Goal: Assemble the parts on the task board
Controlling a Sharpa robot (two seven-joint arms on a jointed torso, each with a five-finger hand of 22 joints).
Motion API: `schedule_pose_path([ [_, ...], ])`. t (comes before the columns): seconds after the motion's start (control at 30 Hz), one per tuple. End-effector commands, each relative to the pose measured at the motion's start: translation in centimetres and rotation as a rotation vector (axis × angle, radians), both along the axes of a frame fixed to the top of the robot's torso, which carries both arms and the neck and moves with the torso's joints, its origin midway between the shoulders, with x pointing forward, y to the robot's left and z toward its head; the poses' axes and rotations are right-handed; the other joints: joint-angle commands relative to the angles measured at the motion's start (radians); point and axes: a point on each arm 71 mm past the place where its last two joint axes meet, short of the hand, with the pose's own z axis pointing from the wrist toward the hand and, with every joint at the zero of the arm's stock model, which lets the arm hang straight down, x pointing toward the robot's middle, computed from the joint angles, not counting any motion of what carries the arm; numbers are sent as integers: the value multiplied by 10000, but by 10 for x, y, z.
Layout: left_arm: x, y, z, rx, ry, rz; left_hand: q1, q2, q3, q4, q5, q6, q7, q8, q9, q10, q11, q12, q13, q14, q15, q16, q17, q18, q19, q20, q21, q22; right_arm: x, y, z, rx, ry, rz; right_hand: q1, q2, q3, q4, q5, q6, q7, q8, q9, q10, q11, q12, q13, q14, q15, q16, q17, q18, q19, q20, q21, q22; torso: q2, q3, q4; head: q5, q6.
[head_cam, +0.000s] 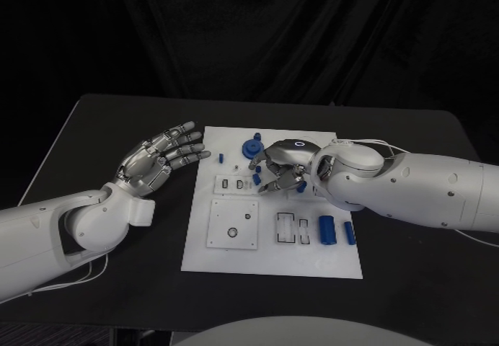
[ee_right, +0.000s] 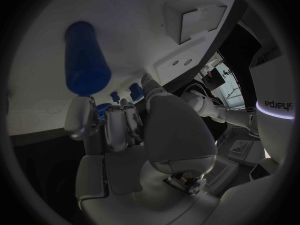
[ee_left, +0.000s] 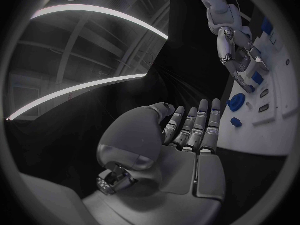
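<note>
The left hand [head_cam: 156,160] hovers beside the task board [head_cam: 272,254], fingers [head_cam: 185,148] spread, holding nothing. The right hand [head_cam: 280,167] reaches over the board; whether its curled fingers [ee_right: 115,127] grip a blue part [head_cam: 301,186] beside them, I cannot tell.

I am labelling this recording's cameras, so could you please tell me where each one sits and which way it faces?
Head view: on the robot's head, looking down at the task board; both arms, left hand and right hand show.
Left wrist view: behind the left hand, facing across to the board.
Right wrist view: behind the right hand, close over the board, near a blue part.
Head and left wrist views share both hands and the board.
</note>
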Motion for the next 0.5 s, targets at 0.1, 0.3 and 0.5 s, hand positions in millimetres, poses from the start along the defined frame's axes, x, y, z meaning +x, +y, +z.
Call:
schedule_pose_path([
  [0.1,0,0,2,-252,-196,-13,-101,34,109,-16,35,40,196,57,17,57,49,89,20,-101,-13,65,-17,-175,-108,1,-40,19,-5,-5,6,755,-608,372,196,45,-76,-33,196,-5,-47,65,-88,-246,-31,-106,-190,110,-24,-70,437,108,-107,-19,-110,350,-1,-2,-14,123,-40],
  [0.3,-1,3,2,-80,-283,221,-153,-141,380,-330,44,554,319,261,63,1225,-79,848,299,1142,-413,1793,709,55,1718,-261,2680,1536,-12,-17,25,2355,-1299,1046,1004,258,120,-272,1019,329,-153,411,-205,-24,-125,-15,-1,146,-102,13,512,30,80,-86,151,593,-3,-4,6,118,58],
  [0.5,3,7,4,546,-276,423,-451,-334,860,-351,53,1408,416,502,118,2413,-431,1869,885,1531,-721,4152,1937,107,495,-480,6276,3958,-10,-41,46,3704,-638,1184,1677,547,508,-421,1707,1098,-22,829,-265,-168,-48,-113,-174,68,-64,-107,378,3,96,-76,184,695,3,-11,-1,173,360],
])
